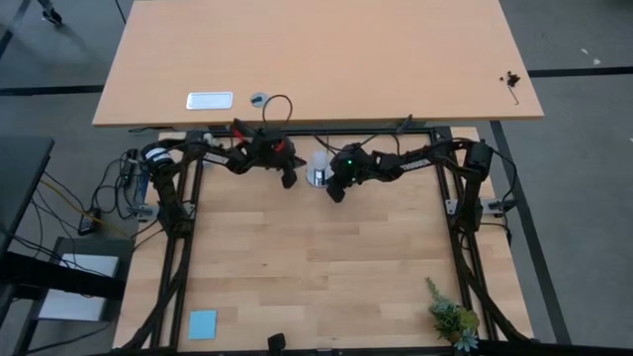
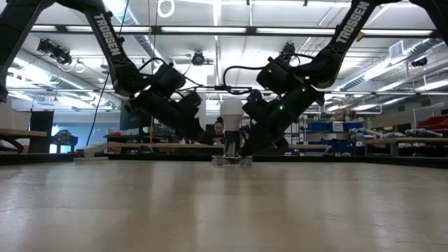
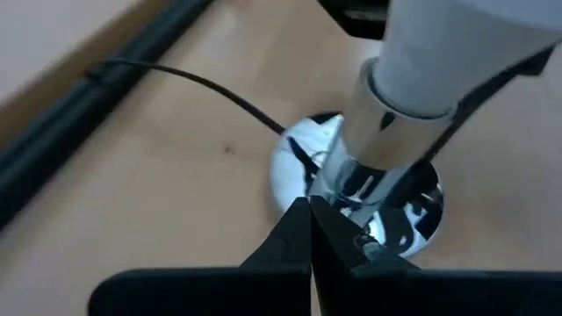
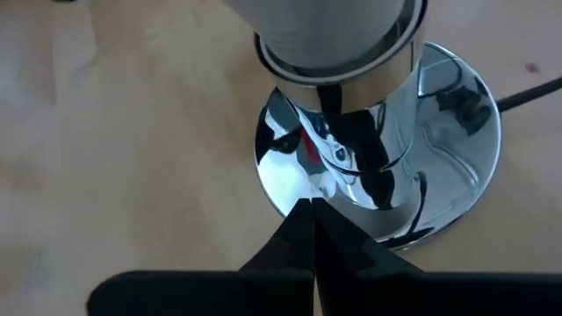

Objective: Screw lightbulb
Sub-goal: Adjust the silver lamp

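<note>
The white lightbulb point(image 2: 231, 112) stands upright with its metal screw base point(image 3: 378, 132) in the chrome socket point(image 4: 369, 132), which rests on a round silver disc point(image 1: 316, 178) near the table's far edge. My left gripper point(image 3: 309, 209) is shut and slants down at the disc from the left. My right gripper point(image 4: 313, 207) is shut and slants down at the disc from the right. In the low view the left gripper point(image 2: 208, 143) and the right gripper point(image 2: 250, 148) flank the socket low down, below the bulb's glass. My left gripper's shut fingertips point(image 3: 299, 219) are in the air just left of the disc, clear of the socket. My right gripper's shut fingertips point(image 4: 303, 219) stand at the disc's near rim point(image 4: 290, 197); whether they touch it I cannot tell.
A black cord point(image 3: 193, 83) runs from the disc toward the far edge. Black frame rails point(image 1: 178, 247) border the table. A blue square point(image 1: 203, 323) and a small plant point(image 1: 453, 318) sit at the near corners. The wide near part of the table point(image 1: 316, 267) is bare wood.
</note>
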{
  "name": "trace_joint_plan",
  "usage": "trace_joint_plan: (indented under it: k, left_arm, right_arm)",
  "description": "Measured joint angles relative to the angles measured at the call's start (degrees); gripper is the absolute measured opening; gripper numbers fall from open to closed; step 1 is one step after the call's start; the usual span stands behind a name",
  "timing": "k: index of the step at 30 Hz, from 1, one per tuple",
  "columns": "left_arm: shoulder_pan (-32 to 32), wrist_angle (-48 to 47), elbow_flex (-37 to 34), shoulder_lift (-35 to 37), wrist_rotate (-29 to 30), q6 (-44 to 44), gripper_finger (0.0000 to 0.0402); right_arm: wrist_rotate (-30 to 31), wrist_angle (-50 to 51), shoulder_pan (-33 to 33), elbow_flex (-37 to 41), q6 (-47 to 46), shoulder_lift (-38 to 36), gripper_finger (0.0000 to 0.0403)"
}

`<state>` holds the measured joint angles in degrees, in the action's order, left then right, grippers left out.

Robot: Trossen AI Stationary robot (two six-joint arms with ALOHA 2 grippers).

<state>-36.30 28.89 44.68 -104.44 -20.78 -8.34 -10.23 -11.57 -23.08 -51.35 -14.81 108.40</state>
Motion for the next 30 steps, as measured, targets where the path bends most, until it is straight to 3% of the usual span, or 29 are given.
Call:
trace_joint_plan:
  k: [7, 19, 30]
  left_arm:
    - [2.6, 2.2, -1.0, 0.0, 4.1, -0.1, 0.0000]
    - [5.6, 1.5, -0.9, -0.1, 5.0, 0.3, 0.0000]
    - [7.4, 1.8, -0.9, -0.7, 9.0, 2.1, 0.0000]
  right_arm:
    - [-0.1, 0.0, 1.8, 0.0, 0.5, 0.1, 0.0005]
    - [-0.4, -0.4, 2.4, 0.1, 1.1, 0.1, 0.0005]
    - [-0.7, 3.7, 2.5, 0.5, 1.5, -5.0, 0.0005]
